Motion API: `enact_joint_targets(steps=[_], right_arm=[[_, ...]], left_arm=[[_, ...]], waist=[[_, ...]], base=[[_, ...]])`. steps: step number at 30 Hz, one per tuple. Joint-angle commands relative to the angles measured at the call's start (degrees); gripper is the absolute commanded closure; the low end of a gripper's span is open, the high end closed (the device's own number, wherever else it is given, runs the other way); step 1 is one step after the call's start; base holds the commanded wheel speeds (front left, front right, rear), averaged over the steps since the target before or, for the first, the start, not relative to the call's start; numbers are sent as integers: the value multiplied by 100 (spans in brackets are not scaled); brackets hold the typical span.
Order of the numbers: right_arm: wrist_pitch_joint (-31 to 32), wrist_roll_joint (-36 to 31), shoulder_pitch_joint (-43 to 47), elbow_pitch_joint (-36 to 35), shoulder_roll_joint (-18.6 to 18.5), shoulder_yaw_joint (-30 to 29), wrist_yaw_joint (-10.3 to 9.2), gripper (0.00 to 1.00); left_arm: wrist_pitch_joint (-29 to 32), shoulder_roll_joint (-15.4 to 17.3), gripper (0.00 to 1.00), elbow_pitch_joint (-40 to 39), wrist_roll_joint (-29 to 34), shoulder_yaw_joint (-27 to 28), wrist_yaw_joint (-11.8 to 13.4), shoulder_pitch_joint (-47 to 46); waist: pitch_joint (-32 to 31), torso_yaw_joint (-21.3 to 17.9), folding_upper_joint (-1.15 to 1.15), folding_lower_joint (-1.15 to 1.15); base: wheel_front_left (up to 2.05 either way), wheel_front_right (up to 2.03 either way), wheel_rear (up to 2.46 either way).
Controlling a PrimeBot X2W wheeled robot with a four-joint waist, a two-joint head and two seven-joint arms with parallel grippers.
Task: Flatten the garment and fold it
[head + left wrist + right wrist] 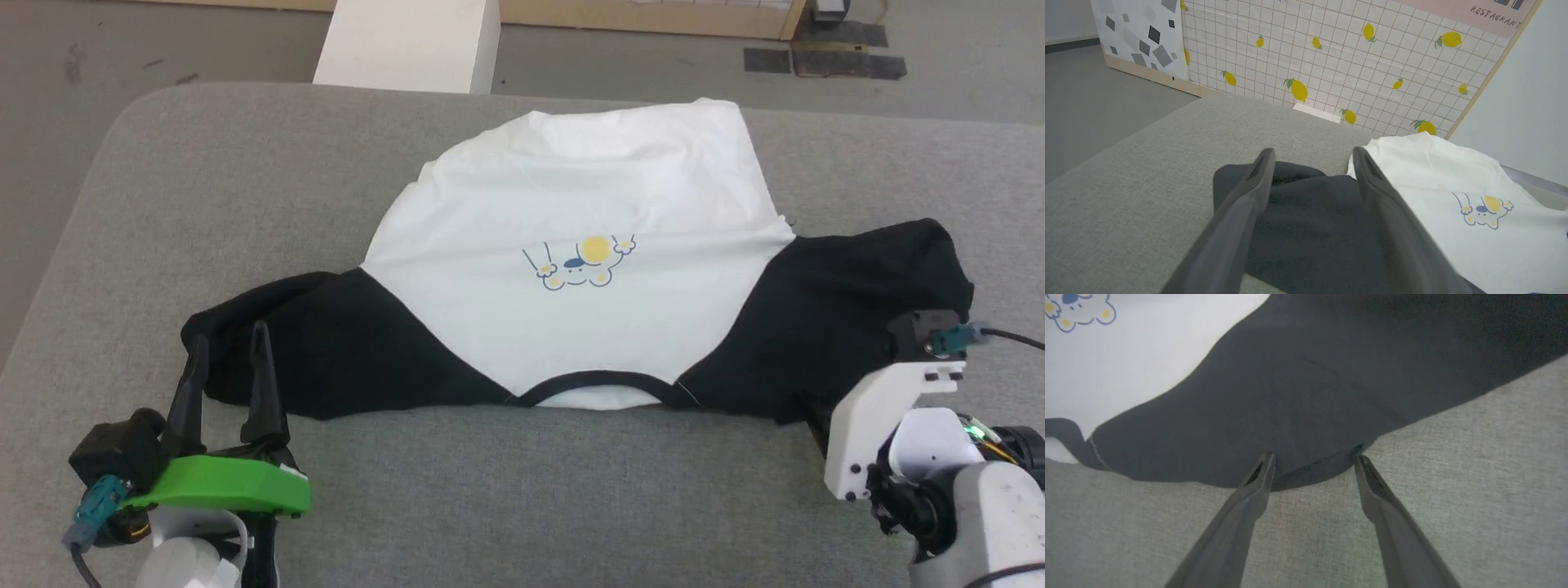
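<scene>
The grey fabric-covered table (163,204) carries the garment (571,188) across its middle, chest up, neck towards me and hem away. The white body is puffed and rounded at the far edge, so by my reckoning I am at the flattening step, with no fold made yet.

The black left sleeve (343,343) and right sleeve (841,310) run out to either side, both rumpled. To do this well I would pinch each sleeve at its outer end, catching both layers, then draw the two apart evenly and low over the table so the body stretches without sliding.

My left end effector (230,333) is released, fingers wide, pointing away at a shallow slant over the left sleeve's end. My right end effector (1314,456) is also released and empty, wrist tipped down more steeply, tips at the sleeve's near edge; whether they touch, I cannot tell.

The black neck trim (596,380) lies flat, and the small print (580,261) sits uncreased
</scene>
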Motion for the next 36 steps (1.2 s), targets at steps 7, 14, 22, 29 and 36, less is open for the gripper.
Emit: enact_joint_targets(steps=[7,14,22,29,36], right_arm=[[-153,-38,-268,411,2,152,-8,0],[-179,-130,-358,662,2,75,-8,100],[-34,-651,-477,430,2,-778,-8,100],[220,-695,-430,38,2,-1028,-8,100],[272,-454,-155,-255,2,-946,-8,100]], left_arm=[[-26,-125,0,83,144,71,-162,-179],[-27,-182,0,181,184,84,-269,-252],[-27,-209,0,351,195,-50,-353,-281],[456,-246,0,507,13,-143,-281,-241],[3408,-325,0,-217,-590,-482,509,106]], waist=[[190,149,0,0],[222,186,0,0],[161,194,0,0],[121,206,0,0],[-7,199,0,0]], base=[[0,0,0],[0,0,0],[0,0,0],[0,0,0],[0,0,0]])
